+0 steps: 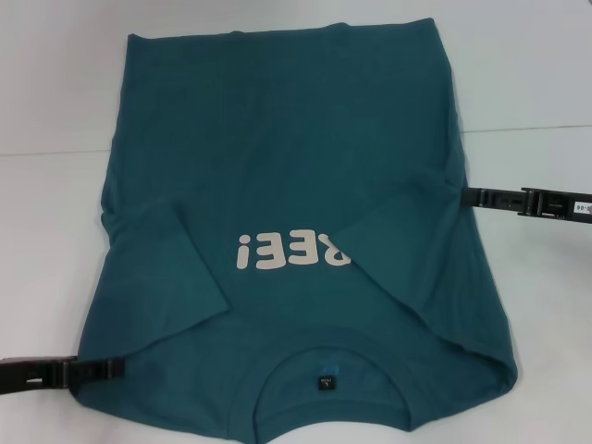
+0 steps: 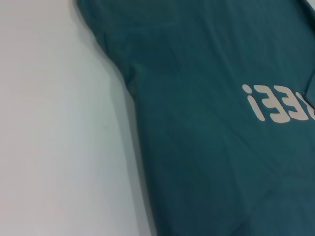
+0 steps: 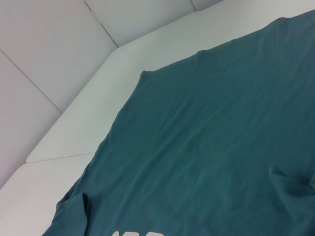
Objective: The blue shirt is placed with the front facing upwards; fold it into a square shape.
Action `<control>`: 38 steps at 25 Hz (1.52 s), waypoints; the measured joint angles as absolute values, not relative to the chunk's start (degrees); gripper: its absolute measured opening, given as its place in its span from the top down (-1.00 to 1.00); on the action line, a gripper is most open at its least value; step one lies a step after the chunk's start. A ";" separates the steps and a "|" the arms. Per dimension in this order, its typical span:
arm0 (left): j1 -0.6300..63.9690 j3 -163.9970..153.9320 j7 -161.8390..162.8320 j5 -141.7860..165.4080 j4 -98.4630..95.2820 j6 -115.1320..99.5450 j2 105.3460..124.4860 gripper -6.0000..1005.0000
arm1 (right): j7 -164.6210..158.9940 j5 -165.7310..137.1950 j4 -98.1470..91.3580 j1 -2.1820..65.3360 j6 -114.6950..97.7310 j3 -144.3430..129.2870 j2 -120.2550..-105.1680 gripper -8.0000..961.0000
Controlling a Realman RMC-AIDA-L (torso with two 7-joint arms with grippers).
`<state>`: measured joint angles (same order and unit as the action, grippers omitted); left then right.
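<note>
In the head view, the blue shirt [image 1: 287, 185] is spread on the white worktop [image 1: 46, 111], collar nearest, both sleeves folded inward. The left claw [image 1: 116, 369] lies at its near-left edge, the right claw [image 1: 472, 195] at its right edge; whether either is clenched cannot be told. In the left wrist view, the shirt's edge and lettering are seen. In the right wrist view, its far hem is seen.

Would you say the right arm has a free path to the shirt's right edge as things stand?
Probably yes: the right gripper already sits at the shirt's right edge, by the folded-in sleeve, with only bare table around it.
</note>
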<state>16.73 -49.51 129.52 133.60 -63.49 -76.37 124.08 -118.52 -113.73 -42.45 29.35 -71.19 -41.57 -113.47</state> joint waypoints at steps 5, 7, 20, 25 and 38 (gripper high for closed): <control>16.79 -52.40 133.28 135.66 -64.93 -74.66 123.95 -0.70 | -118.67 -113.74 -42.45 29.35 -71.44 -41.38 -113.40 -0.79; 17.28 -52.17 134.85 136.37 -64.51 -74.52 123.61 -0.64 | -118.71 -113.74 -42.45 29.36 -71.52 -41.36 -113.24 -0.79; 17.45 -53.31 137.44 139.05 -66.42 -75.02 124.00 0.30 | -118.90 -113.73 -42.45 29.63 -71.65 -41.34 -112.94 -0.79; 17.48 -53.90 137.83 139.05 -66.93 -75.05 124.02 0.69 | -118.91 -113.73 -42.45 29.63 -71.59 -41.18 -112.93 -0.80; 17.16 -53.87 137.97 138.19 -68.14 -76.07 124.20 0.99 | -122.10 -113.68 -42.95 29.04 -74.89 -40.79 -110.33 -0.80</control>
